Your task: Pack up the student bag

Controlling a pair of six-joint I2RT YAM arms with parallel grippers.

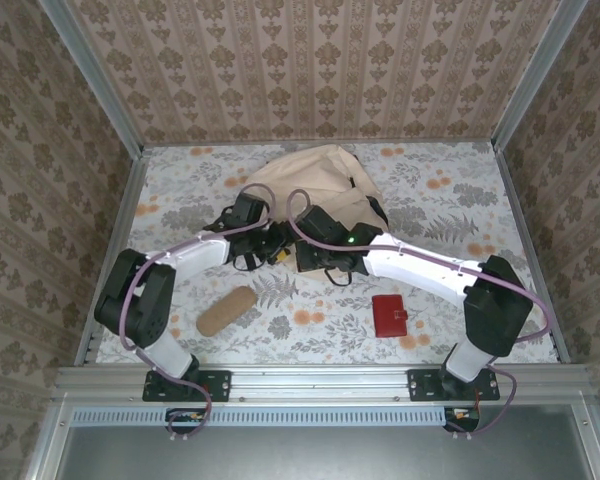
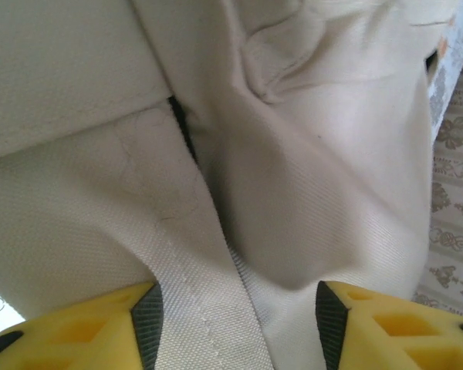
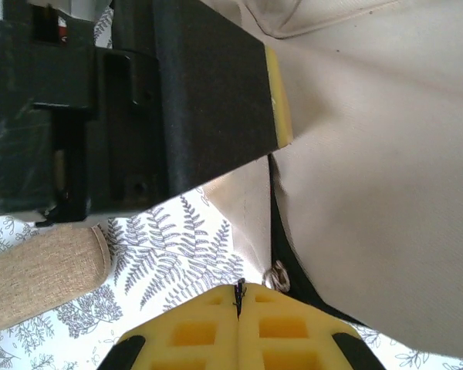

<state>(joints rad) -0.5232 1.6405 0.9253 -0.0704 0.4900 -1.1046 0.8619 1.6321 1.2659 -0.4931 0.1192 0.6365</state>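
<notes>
student bag (image 2: pixel 309 177) between parted left hand (image 2: pixel 239 327) fingers (image 2: pixel 386 331)

Student bag (image 2: pixel 293 193): ahead of your left gripper (image 2: pixel 235 327), it runs off the top and left edges of the wrist view.
Left fingers (image 2: pixel 100 331): the bottom edge cuts them; tips alone show.
Black sliver (image 3: pixel 238 301): at the seam of your right gripper's (image 3: pixel 238 291) pads, perhaps a zip pull; too small to tell.
Pencil pouch (image 3: pixel 38 270): left of those pads, cut by the frame edge.
</notes>
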